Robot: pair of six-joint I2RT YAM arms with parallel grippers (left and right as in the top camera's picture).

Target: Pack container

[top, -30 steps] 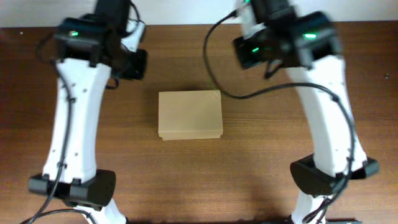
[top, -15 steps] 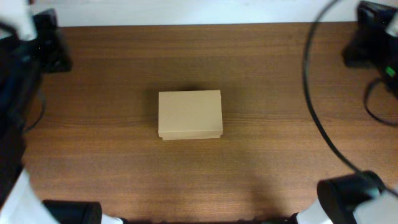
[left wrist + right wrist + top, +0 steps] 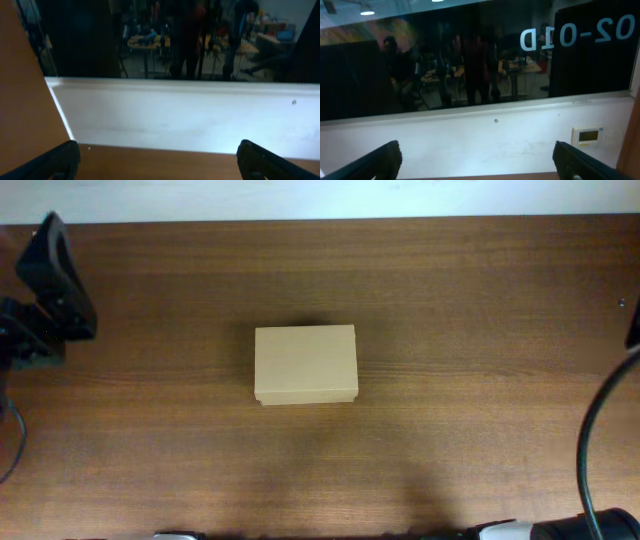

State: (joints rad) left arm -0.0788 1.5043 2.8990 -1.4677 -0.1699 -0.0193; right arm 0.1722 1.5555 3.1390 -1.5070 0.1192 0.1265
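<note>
The box (image 3: pixel 305 365) sits shut in the middle of the table (image 3: pixel 470 300), alone. The left pincer (image 3: pixel 157 147) and right pincer (image 3: pixel 476 146) gape wide and empty, well away from it, facing a white wall (image 3: pixel 175 115) and dark window (image 3: pixel 445 60). A reach from there would probably start blind and could shove the light box across the smooth wood.

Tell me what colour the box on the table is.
The container is plain tan-brown cardboard with no markings, seen best in the overhead view.

Left pincer (image 3: pixel 45 300) withdrawn to left side; right pincer (image 3: pixel 479 167) off overhead view.
</note>
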